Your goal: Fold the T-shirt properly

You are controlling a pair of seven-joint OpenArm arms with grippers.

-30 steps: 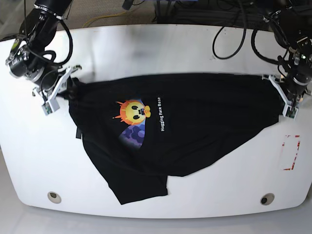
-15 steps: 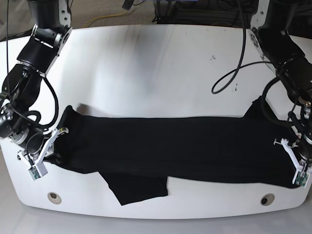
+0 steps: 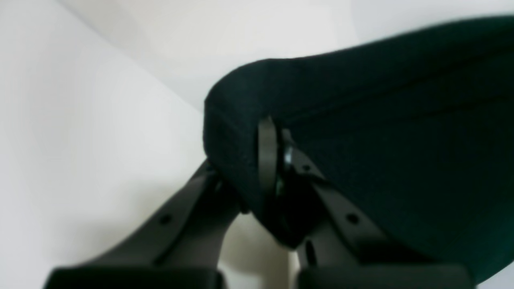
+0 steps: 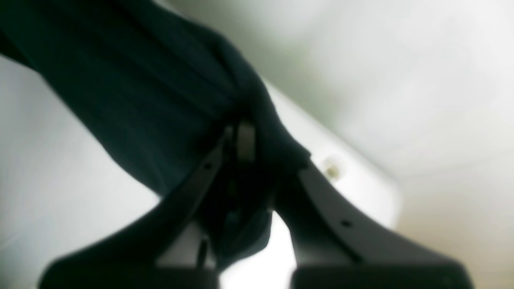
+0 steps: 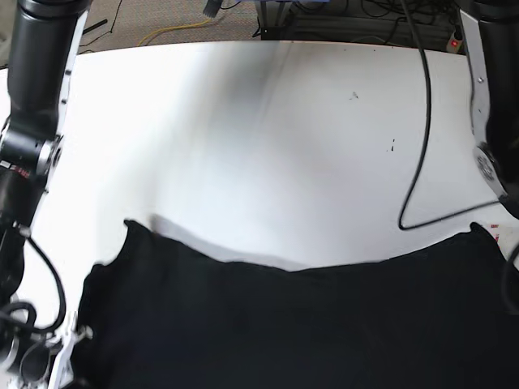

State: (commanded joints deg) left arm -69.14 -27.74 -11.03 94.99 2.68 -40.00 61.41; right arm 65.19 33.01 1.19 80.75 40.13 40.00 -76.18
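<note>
The T-shirt point(image 5: 284, 324) hung as a broad black sheet across the near side of the white counter point(image 5: 268, 138), filling the bottom of the base view, whereas half a second earlier it had lain as a narrow band stretched flat between the two arms. Its printed face, seen a full second earlier, was no longer in view. The left end effector point(image 3: 277, 160) was clenched on a folded corner of the T-shirt, with cloth draped over the pinch. The right end effector point(image 4: 249, 152) was likewise grasping a bunched corner of the T-shirt, though that view was blurred. Both arms had drawn toward the near edge of the counter and apparently upward, carrying the garment with them. In my judgement this was a lift made with the folding already under way.
</note>
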